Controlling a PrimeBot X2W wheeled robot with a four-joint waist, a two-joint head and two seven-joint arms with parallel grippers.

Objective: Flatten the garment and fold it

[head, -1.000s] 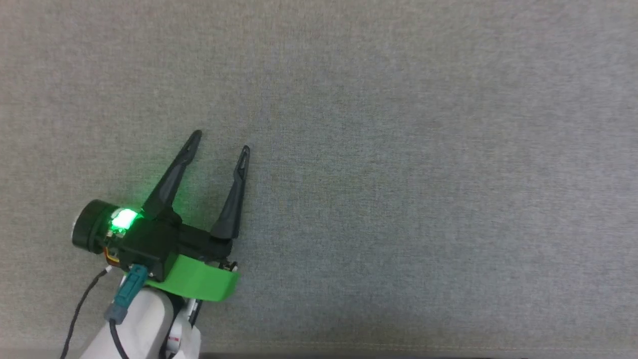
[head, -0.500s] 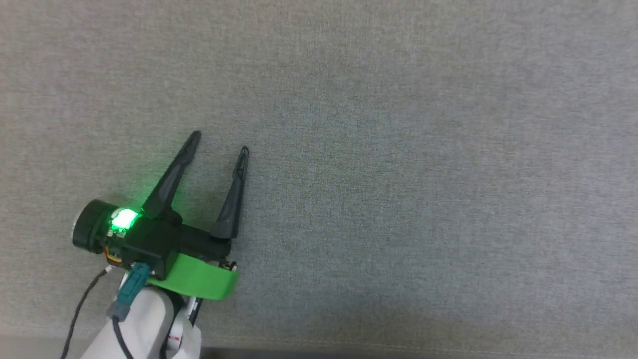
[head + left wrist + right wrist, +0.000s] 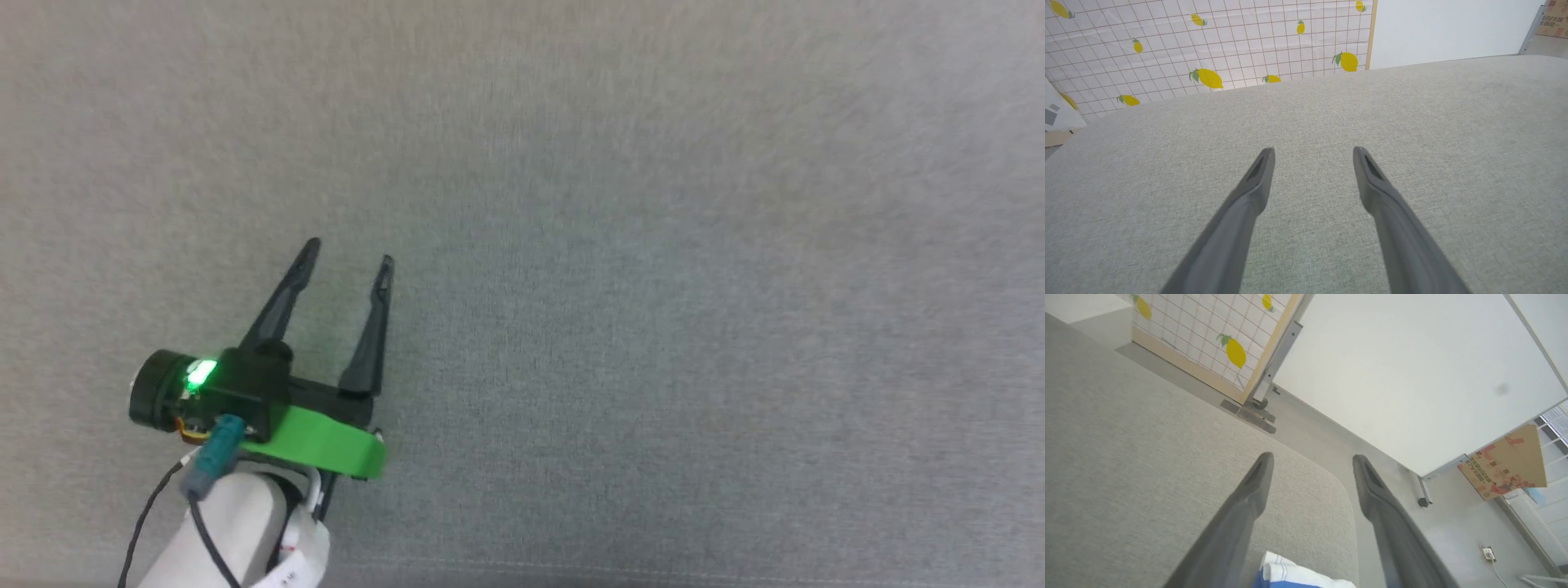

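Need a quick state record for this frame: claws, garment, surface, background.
left claw: open, empty, over the grey fabric surface
right claw: open, pointing past the surface's rounded corner
garment: blue and white fabric at the bottom edge of the right wrist view, between the claw's fingers; contact cannot be told
fold state: cannot tell, mostly out of frame
background: lemon-print panel, cardboard box
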